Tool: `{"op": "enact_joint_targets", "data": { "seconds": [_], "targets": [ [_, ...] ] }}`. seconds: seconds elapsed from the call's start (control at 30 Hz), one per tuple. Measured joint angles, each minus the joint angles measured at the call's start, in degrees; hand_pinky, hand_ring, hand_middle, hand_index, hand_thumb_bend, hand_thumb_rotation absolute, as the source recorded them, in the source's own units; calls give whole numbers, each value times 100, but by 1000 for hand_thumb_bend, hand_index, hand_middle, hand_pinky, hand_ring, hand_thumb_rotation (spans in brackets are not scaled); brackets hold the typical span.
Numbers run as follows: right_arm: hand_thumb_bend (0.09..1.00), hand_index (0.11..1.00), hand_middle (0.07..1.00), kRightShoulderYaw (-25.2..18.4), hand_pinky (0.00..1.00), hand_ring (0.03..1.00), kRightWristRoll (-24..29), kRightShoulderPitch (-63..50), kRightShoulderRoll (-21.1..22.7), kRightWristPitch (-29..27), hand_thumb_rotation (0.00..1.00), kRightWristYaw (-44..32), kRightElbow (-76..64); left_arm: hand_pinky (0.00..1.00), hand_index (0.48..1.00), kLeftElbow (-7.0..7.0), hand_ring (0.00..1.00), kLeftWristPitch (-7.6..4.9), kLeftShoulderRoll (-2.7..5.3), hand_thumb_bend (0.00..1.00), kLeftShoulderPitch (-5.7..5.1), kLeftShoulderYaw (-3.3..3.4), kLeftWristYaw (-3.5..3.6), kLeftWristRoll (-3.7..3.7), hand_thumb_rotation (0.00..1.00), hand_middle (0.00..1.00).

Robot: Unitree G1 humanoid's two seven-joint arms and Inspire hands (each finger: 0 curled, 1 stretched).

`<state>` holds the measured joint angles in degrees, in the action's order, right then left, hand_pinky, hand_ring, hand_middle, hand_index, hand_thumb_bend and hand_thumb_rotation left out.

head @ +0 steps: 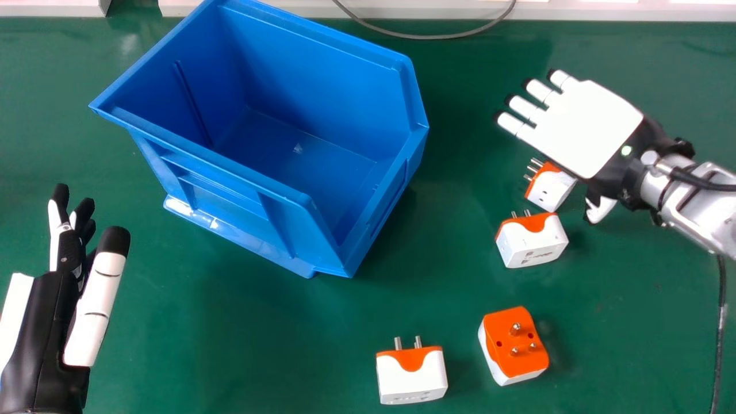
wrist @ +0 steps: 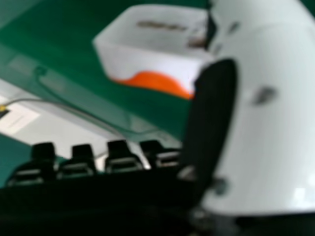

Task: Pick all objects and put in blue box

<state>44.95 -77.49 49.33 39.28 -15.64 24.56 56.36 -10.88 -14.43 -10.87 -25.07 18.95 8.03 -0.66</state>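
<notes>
In the head view my right hand [head: 586,123] hovers at the right, its fingers straight and pointing toward the blue box [head: 322,138]. One white and orange adapter [head: 549,190] lies partly under that hand, and a second adapter [head: 532,244] sits just nearer. Two more, an adapter [head: 412,379] and an adapter with its orange pin face up [head: 514,345], lie near the front edge. The box holds no adapter. My left hand [head: 95,310] is at the far left with fingers extended. In the right hand view an adapter [wrist: 152,49] shows beside the thumb of my right hand [wrist: 261,123].
A grey cable [head: 437,37] curves over the back edge of the green table [head: 259,356]. A dark cable [head: 719,333] runs down the right side. White framing [head: 621,10] borders the table's far side.
</notes>
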Motion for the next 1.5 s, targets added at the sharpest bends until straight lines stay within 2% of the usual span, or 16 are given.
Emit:
{"op": "enact_joint_targets", "data": {
  "seconds": [0.1, 0.23, 0.33, 0.4, 0.5, 0.63, 0.7, 0.83, 0.97, 1.1, 1.13, 1.2, 1.3, 1.37, 1.47, 1.5],
  "targets": [
    [712, 987, 1000, 144, 908, 1000, -21, 23, -119, 86, 327, 103, 198, 950, 1000, -90, 1000, 1, -25, 683, -79, 35, 44, -50, 981, 1000],
    [687, 977, 1000, 297, 884, 993, -9, 116, -252, 139, 310, 165, 446, 948, 1000, -187, 1000, 2, -79, 691, -180, 98, 64, -62, 980, 1000],
    [662, 968, 996, 393, 862, 984, 24, 194, -319, 139, 280, 168, 587, 949, 1000, -188, 1000, 1, -102, 697, -240, 166, 75, -162, 978, 1000],
    [623, 950, 984, 427, 847, 975, 56, 220, -340, 134, 167, 167, 638, 951, 1000, -190, 1000, 0, -113, 700, -280, 193, 85, -168, 979, 1000],
    [618, 948, 982, 428, 845, 974, 121, 244, -358, 116, 142, 118, 692, 952, 1000, -208, 1000, -3, -135, 700, -360, 237, 122, -173, 979, 1000],
    [631, 889, 919, 428, 805, 922, 319, 247, -424, -11, 18, 91, 745, 958, 1000, -231, 1000, -48, -136, 707, -438, 289, 164, -177, 985, 1000],
    [635, 872, 907, 428, 801, 915, 345, 247, -489, -11, 9, 93, 801, 959, 1000, -271, 1000, -60, -136, 708, -485, 327, 170, -184, 986, 1000],
    [636, 862, 896, 428, 820, 913, 453, 248, -520, -11, 0, 56, 835, 962, 1000, -389, 1000, -62, -138, 711, -560, 399, 181, -278, 988, 1000],
    [632, 850, 881, 415, 815, 908, 585, 248, -556, -18, 0, -92, 840, 965, 1000, -436, 1000, -61, -148, 713, -635, 471, 203, -304, 990, 1000],
    [629, 746, 774, 221, 641, 757, 975, 252, -636, -174, 0, -211, 1006, 970, 1000, -453, 1000, -68, -167, 717, -720, 559, 224, -374, 994, 1000],
    [559, 711, 740, 97, 556, 693, 1164, 256, -671, -260, 0, -320, 1091, 972, 1000, -467, 1000, -70, -169, 714, -743, 584, 225, -379, 996, 1000],
    [487, 676, 708, -207, 489, 646, 1617, 258, -747, -385, 0, -630, 1263, 974, 1000, -532, 1000, -97, -173, 712, -809, 632, 232, -386, 998, 1000],
    [460, 658, 695, -542, 467, 630, 2136, 259, -815, -511, 0, -1104, 1397, 976, 1000, -556, 1000, -126, -175, 712, -865, 720, 285, -393, 999, 1000],
    [460, 658, 695, -618, 467, 630, 2263, 259, -837, -532, 0, -1233, 1411, 976, 1000, -556, 1000, -128, -175, 712, -871, 729, 291, -395, 999, 1000],
    [454, 651, 687, -756, 462, 624, 2516, 253, -887, -532, 0, -1464, 1399, 978, 1000, -549, 1000, -216, -174, 712, -897, 754, 334, -397, 1000, 1000],
    [463, 614, 653, -659, 444, 595, 2438, 226, -885, -520, 0, -1305, 1329, 979, 1000, -549, 1000, -251, -175, 715, -931, 814, 342, -397, 1000, 1000]
  ]
}}
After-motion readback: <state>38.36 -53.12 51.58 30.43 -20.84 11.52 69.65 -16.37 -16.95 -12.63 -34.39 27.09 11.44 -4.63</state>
